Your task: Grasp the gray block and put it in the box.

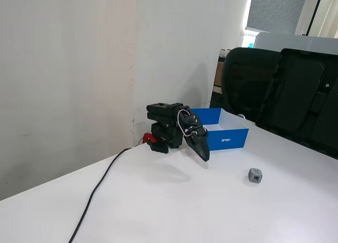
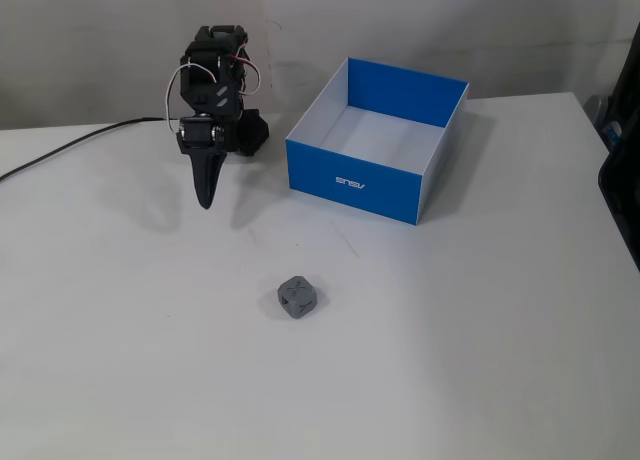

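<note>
The gray block (image 2: 298,297) (image 1: 255,175) lies alone on the white table, a small cube with dark round recesses. The box (image 2: 343,173) (image 1: 228,139), blue outside and white inside, stands empty behind it. My gripper (image 2: 206,202) (image 1: 205,159) is shut, its black fingers together and pointing down just above the table. It hangs in front of the folded arm, left of the box and well apart from the block in both fixed views. Nothing is held.
A black cable (image 1: 97,189) (image 2: 60,146) runs from the arm's base across the table. Black chairs (image 1: 285,90) stand past the table's far edge. A white wall (image 1: 68,68) rises behind the arm.
</note>
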Available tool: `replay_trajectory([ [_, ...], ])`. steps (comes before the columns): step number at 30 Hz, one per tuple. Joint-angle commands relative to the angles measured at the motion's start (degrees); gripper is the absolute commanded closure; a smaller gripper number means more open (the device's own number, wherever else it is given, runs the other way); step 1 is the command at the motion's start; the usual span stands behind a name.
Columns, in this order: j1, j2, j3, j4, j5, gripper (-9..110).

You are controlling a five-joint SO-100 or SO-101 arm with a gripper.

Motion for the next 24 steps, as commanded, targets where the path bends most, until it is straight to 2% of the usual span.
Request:
replay_trajectory([
  [1, -0.18, 1.23, 3.43, -0.26, 1.14, 101],
  [24, 0.79, 1.23, 0.00, -0.26, 0.79, 101],
])
